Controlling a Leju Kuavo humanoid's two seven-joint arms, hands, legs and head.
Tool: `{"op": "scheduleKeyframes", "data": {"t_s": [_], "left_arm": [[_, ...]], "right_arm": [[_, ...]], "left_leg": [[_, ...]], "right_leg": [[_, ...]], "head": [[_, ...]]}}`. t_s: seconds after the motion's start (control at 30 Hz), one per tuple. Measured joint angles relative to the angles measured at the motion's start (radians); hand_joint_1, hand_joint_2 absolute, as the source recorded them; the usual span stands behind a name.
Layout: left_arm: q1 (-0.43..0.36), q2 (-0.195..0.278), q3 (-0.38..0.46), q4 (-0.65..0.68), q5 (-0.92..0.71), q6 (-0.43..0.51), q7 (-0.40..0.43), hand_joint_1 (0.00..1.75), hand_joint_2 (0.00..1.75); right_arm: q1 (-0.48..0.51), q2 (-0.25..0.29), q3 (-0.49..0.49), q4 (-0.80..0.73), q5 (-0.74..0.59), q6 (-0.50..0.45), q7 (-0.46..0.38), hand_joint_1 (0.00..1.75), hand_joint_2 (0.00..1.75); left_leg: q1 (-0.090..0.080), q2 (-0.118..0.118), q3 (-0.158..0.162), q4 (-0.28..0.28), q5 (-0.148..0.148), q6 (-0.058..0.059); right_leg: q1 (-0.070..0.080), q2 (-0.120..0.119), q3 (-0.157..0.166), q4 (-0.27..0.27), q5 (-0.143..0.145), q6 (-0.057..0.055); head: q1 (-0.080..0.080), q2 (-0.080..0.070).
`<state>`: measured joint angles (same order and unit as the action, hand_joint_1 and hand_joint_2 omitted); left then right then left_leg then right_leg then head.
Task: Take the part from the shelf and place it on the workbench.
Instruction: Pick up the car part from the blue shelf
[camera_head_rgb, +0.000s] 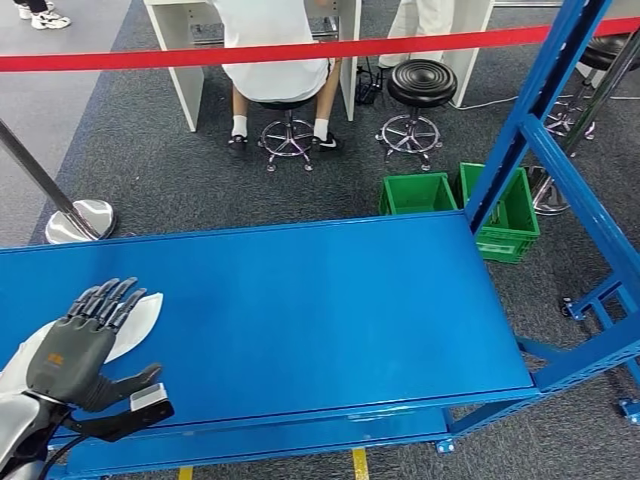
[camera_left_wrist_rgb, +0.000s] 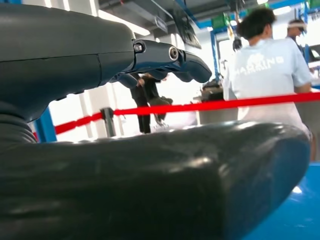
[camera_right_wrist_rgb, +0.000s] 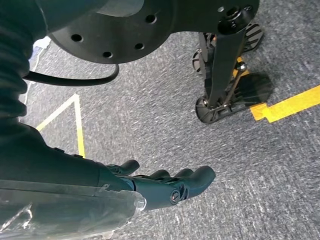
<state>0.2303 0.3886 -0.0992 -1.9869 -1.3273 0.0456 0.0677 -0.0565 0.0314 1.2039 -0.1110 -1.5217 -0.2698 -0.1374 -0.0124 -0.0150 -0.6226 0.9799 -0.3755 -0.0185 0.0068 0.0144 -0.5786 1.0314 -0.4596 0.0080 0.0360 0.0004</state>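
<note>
Left hand (camera_head_rgb: 79, 345) above white part (camera_head_rgb: 140, 318), fingers spread; shirt (camera_left_wrist_rgb: 264, 75) reads "MARKING"; right hand (camera_right_wrist_rgb: 166, 185) empty, fingers extended.

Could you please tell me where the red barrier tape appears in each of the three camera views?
Head view: the red barrier tape runs across the top, edge to edge.
Left wrist view: it crosses the background at mid-height.
Right wrist view: not in this picture, which looks down at grey carpet.
Shared landmark: the seated person in the white shirt, just beyond the tape.
</note>
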Motion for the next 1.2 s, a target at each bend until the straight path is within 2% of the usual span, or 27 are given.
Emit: {"op": "scheduleKeyframes", "data": {"t_s": [0.17,0.37,0.57,1.0,1.2], "left_arm": [[0.086,0.003,0.04,-0.036,-0.012,0.044,0.001,0.0,0.0],[0.118,0.004,0.063,-0.054,-0.016,0.052,0.001,0.0,0.0],[0.184,-0.001,0.085,-0.083,-0.057,0.081,0.027,0.0,0.0],[0.225,-0.027,0.091,-0.107,-0.108,0.079,0.092,0.0,0.0],[0.265,-0.058,0.131,-0.108,-0.109,0.095,0.11,0.0,0.0]], "right_arm": [[0.004,0.003,-0.016,0.0,0.0,0.0,-0.007,0.0,1.75],[0.004,0.005,-0.021,0.0,0.0,-0.002,-0.003,0.0,1.75],[0.005,0.007,-0.033,0.0,0.0,-0.017,0.012,0.0,1.75],[0.005,0.012,-0.051,0.0,0.0,-0.019,-0.007,0.0,1.75],[0.005,0.015,-0.065,0.0,0.0,-0.036,-0.004,0.0,1.75]], "left_leg": [[0.0,0.0,0.001,0.0,-0.001,0.001],[0.0,0.0,0.001,0.0,-0.001,0.0],[0.0,0.0,0.002,0.0,-0.002,0.0],[0.0,-0.001,0.005,0.0,-0.004,0.0],[0.0,-0.001,0.005,0.0,-0.004,0.0]], "right_leg": [[0.0,-0.001,-0.003,0.0,-0.002,0.001],[0.0,-0.001,0.001,0.0,-0.002,0.001],[0.0,-0.001,0.001,0.0,-0.002,0.001],[0.0,-0.001,0.004,-0.001,-0.004,0.0],[0.0,-0.001,0.005,-0.001,-0.004,0.0]], "head": [[0.0,0.0],[0.0,0.0],[0.0,0.0],[0.0,0.0],[0.0,0.0]]}}
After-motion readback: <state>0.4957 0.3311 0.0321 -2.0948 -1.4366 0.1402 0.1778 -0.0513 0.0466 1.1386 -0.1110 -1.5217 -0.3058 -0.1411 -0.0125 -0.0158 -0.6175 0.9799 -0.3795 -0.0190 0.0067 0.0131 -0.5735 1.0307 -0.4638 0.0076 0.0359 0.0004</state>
